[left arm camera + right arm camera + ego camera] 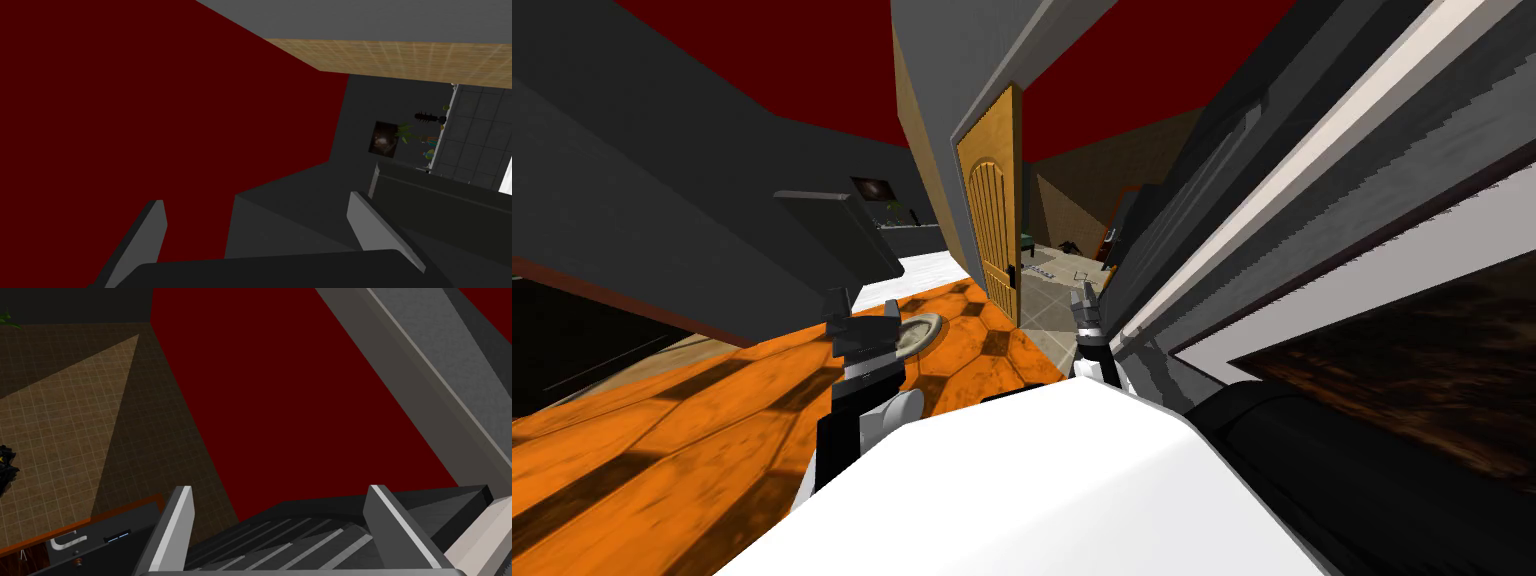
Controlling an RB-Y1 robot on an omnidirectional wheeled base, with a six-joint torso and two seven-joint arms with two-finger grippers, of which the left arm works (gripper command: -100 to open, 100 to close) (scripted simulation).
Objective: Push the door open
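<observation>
The door (990, 215) is tan wood with an arched panel and stands ahead of me in the middle of the head view. It is already swung partly open, so it shows at a slant with its free edge towards me. A dark handle (1013, 270) sits low on that edge. To the right of the door the opening shows a grey tiled floor (1052, 305) and tan walls beyond.

A broad grey frame (1212, 200) with a pale stripe runs along the right of the opening, close by my right side. The right gripper (1085, 300) is raised just beside that frame, at the near end of the opening and apart from the door. In its wrist view the right gripper (281, 488) has its fingers (175, 528) set wide with nothing between them.

The left gripper (864, 308) hovers to the left of the door and nearer to me, above an orange floor (662, 440) with hexagon tiles. It is well apart from the door. Its fingers (150, 235) are also spread wide and hold nothing.

A round grey disc (924, 332) lies on the orange floor just past the left gripper. A dark cabinet (842, 235) stands farther left against a dark wall. The ceiling (762, 60) is deep red.
</observation>
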